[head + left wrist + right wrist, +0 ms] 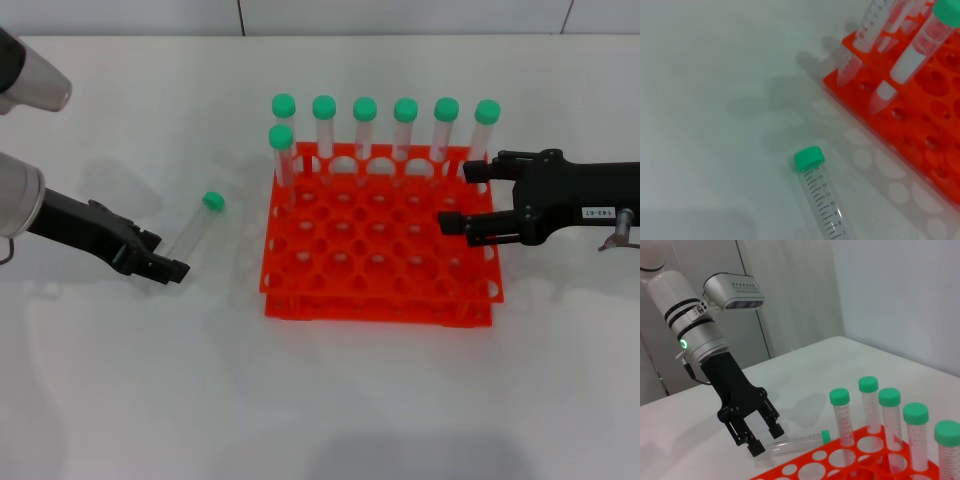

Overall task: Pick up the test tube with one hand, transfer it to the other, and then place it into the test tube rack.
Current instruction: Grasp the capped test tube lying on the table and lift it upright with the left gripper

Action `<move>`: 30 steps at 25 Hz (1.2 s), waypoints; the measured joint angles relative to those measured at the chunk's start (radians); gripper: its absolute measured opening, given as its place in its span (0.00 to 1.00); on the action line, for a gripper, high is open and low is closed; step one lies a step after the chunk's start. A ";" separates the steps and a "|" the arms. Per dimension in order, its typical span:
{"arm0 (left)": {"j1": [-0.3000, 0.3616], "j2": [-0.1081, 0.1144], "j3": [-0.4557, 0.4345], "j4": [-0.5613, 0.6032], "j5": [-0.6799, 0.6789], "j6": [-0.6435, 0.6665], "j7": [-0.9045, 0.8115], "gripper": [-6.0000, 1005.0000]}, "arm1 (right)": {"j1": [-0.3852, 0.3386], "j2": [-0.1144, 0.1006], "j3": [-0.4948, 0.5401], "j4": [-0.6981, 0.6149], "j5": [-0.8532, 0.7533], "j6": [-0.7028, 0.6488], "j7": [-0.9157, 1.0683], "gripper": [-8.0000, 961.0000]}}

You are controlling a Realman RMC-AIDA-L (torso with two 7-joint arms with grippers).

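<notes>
The left gripper (165,262) sits low on the bench (120,380), jaws apart around the tail of the tube (196,228), which lies flat with its cap pointing to 1 o'clock. The rack (380,290) stands right of it. The right gripper (462,197), open, hovers over the rack's 3 o'clock edge. Closing so near the tip could make the tube pivot or roll free.

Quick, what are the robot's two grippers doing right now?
Left gripper: open, empty, beside the lying test tube.
Right gripper: open, empty, over the test tube rack.

Left gripper (168,262) low, fingers spread, right gripper (455,197) raised, fingers apart
</notes>
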 joint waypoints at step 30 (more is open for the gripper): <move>-0.003 -0.002 0.007 -0.028 0.000 -0.044 -0.007 0.50 | -0.002 0.000 0.000 0.005 0.000 -0.012 -0.003 0.89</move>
